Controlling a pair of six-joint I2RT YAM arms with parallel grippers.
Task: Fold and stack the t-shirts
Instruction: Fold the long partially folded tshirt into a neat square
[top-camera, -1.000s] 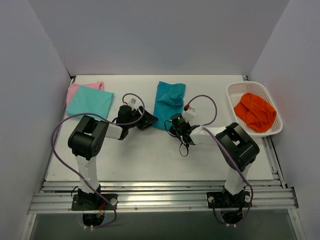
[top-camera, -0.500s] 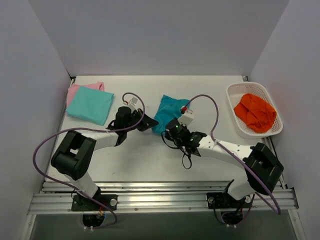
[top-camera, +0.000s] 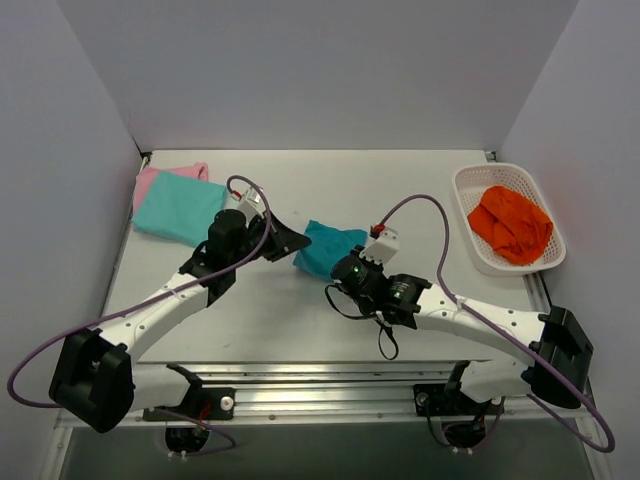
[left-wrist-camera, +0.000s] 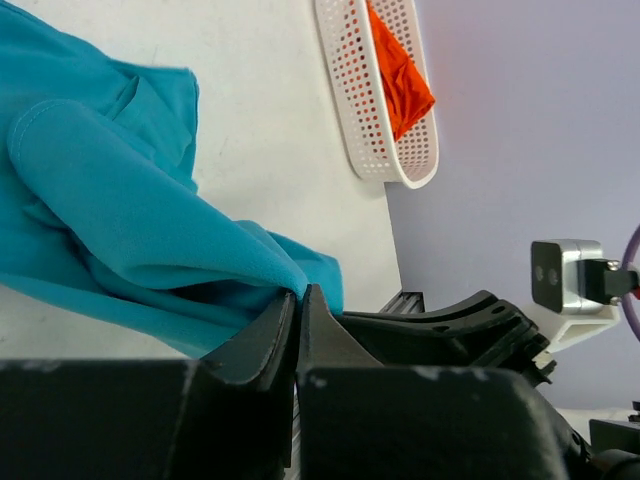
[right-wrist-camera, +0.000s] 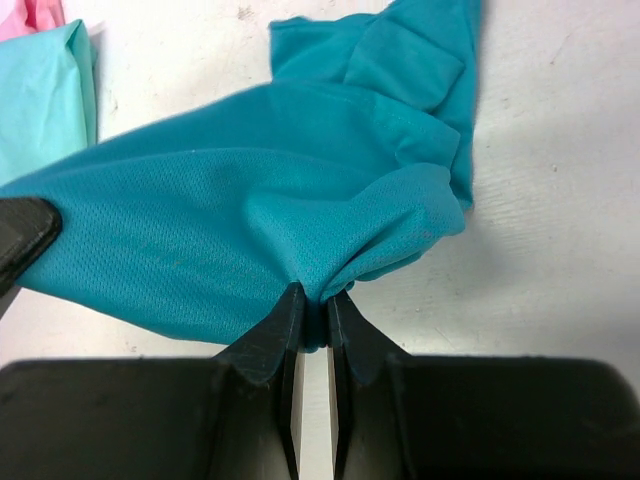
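The left jaws are pressed shut, nipping an edge of the deep teal soft cloth t-shirt (left-wrist-camera: 100, 200) at their very tips, and the right jaws are likewise closed tight, pinching a bunched fold of the same shirt (right-wrist-camera: 250, 220). In the right wrist view the cloth runs as a smooth band from that pinch toward the dark tip of the left jaws at the picture's left border, while the rest of the shirt lies crumpled beyond on the white surface (top-camera: 400, 190). From above, the teal shirt (top-camera: 330, 247) sits gathered small near the middle of the surface, between the two wrists, with the left arm (top-camera: 160, 305) reaching in from the left and the right arm (top-camera: 480, 315) from the right. Well apart, at the far left corner, the paler aqua-mint t-shirt (top-camera: 178, 207) lies folded flat on top of the pink t-shirt (top-camera: 150, 180), whose edge shows behind it. At the far right stands a white plastic lattice basket (top-camera: 505, 167) with a crumpled orange cloth (top-camera: 510, 222) inside.
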